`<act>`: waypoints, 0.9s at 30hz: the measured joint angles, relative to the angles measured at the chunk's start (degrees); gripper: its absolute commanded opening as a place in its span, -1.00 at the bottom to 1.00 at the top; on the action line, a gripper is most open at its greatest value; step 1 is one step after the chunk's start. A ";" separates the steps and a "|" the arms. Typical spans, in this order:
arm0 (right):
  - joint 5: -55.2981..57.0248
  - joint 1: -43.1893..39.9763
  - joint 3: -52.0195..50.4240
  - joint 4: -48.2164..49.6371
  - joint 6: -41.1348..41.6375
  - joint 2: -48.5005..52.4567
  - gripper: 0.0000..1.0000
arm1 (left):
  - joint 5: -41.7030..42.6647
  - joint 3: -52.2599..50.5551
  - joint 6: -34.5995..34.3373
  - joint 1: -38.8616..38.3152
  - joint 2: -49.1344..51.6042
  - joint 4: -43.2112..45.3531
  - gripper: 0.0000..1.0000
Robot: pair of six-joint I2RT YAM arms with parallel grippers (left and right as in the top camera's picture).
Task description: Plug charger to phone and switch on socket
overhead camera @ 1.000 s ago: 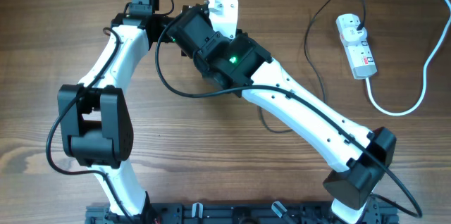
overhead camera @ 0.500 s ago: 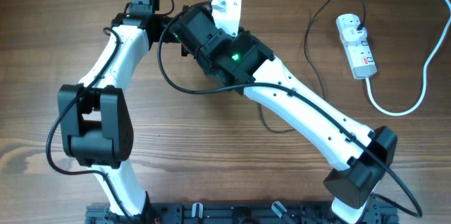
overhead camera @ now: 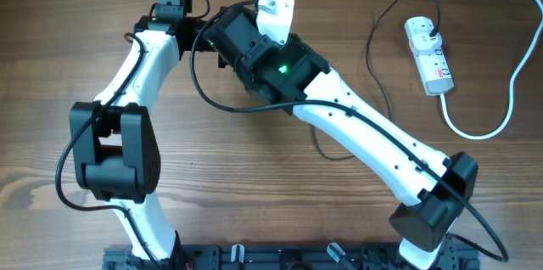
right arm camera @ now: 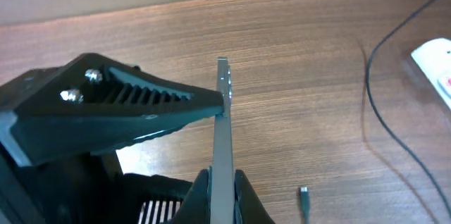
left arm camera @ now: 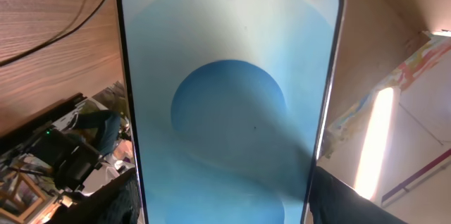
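The phone [left arm camera: 225,111], with a cyan-blue screen and white edge, is held up off the table. It fills the left wrist view, and from overhead it is hidden under the right arm. My right gripper [right arm camera: 221,182] is shut on the phone, seen edge-on [right arm camera: 223,125]. My left gripper [left arm camera: 225,196] has a dark finger along each long edge of the phone and is open to the phone's width. The charger's small plug tip [right arm camera: 304,196] lies on the wood, and its black cable [overhead camera: 373,41] runs to the socket [overhead camera: 428,55], a white power strip at the right.
The socket's thick white cord [overhead camera: 509,92] loops off the right edge. The right arm [overhead camera: 373,143] crosses the middle of the wooden table [overhead camera: 254,177] and covers both grippers from overhead. The left arm [overhead camera: 127,75] stands at the left.
The phone has stayed in place, while the right arm has shifted a little. The left arm has not visibly moved.
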 measured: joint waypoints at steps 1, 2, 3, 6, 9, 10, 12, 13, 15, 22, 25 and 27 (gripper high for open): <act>0.35 0.00 0.00 -0.02 1.88 0.00 -0.92 | 0.22 0.00 -0.02 0.00 -0.02 0.02 0.46; 1.44 -0.02 0.00 -0.04 3.98 -0.02 -0.91 | 0.59 0.02 -0.13 0.04 -0.02 0.04 0.47; 2.05 -0.02 0.00 -0.02 4.94 -0.04 -0.91 | 0.61 0.02 -0.44 0.17 -0.02 0.04 0.47; 5.42 -0.07 0.00 -0.20 10.49 -1.49 -0.91 | 0.00 0.02 -3.04 1.57 -0.02 0.02 0.53; 7.13 -0.07 0.00 -0.26 20.48 -5.03 -0.91 | -0.57 0.02 -5.33 3.02 -0.02 0.04 0.56; 6.84 -0.07 0.00 -0.85 26.34 -6.25 -0.91 | -0.59 0.02 -6.45 3.28 -0.02 0.04 0.57; 3.85 -0.07 0.04 -3.04 40.70 -7.87 -0.91 | 0.00 0.02 -9.29 3.30 -0.02 0.02 0.47; 2.05 -0.07 0.04 -4.46 45.66 -7.91 -0.91 | 1.09 0.02 -10.12 3.26 -0.02 0.04 0.46; -0.98 -0.07 0.00 -5.64 52.54 -7.91 -0.91 | 2.56 0.02 -10.91 3.19 -0.02 0.04 0.15; -4.79 -0.48 0.00 -6.47 69.13 -7.91 -0.89 | 4.72 0.04 -12.37 2.36 -0.02 -0.02 0.21; -5.86 -1.05 0.00 -6.47 71.10 -7.41 -0.90 | 4.76 0.04 -12.37 0.92 -0.02 -0.02 0.13; -6.51 -1.05 0.00 -6.25 71.49 -6.84 -0.90 | 4.92 0.04 -12.37 0.66 -0.02 -0.04 0.13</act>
